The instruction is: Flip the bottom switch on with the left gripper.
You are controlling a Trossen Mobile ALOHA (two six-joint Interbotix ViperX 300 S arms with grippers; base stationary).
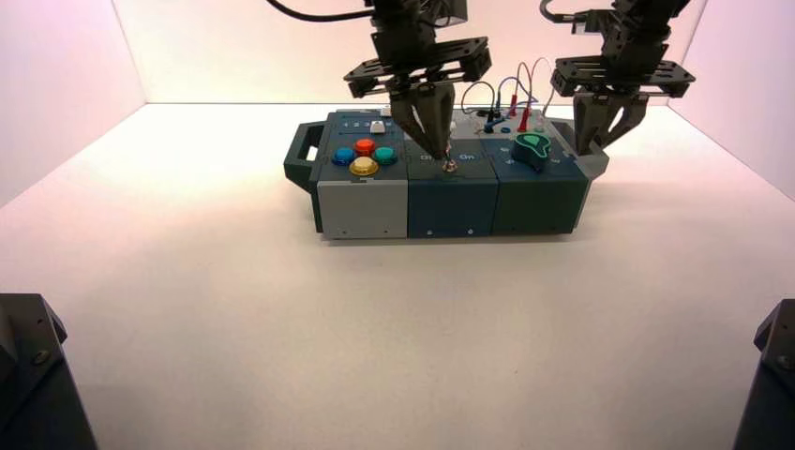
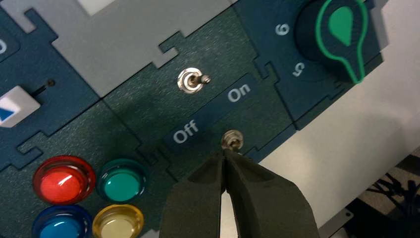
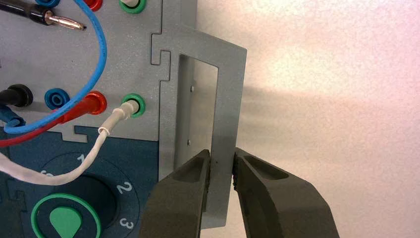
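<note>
Smooth pale tabletop (image 1: 375, 337), L gripper (image 2: 223, 173) shut, nothing gripped, tips at metal btm switch (image 2: 232, 141), "On"/"Off" label (image 2: 210, 113), R gripper (image 3: 221, 173) parked by grey handle (image 3: 228, 99).

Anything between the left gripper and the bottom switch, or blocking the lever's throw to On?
Nothing visible. The left gripper's closed tips are right at the bottom switch, with no wire or other part between. The panel toward the On label looks free too, though the tips partly hide the lever itself.

Looking down from above and behind arms at box (image 1: 455, 208); left wrist close over switches, right over handle (image 3: 229, 109); both sharing knob (image 2: 341, 34).
</note>
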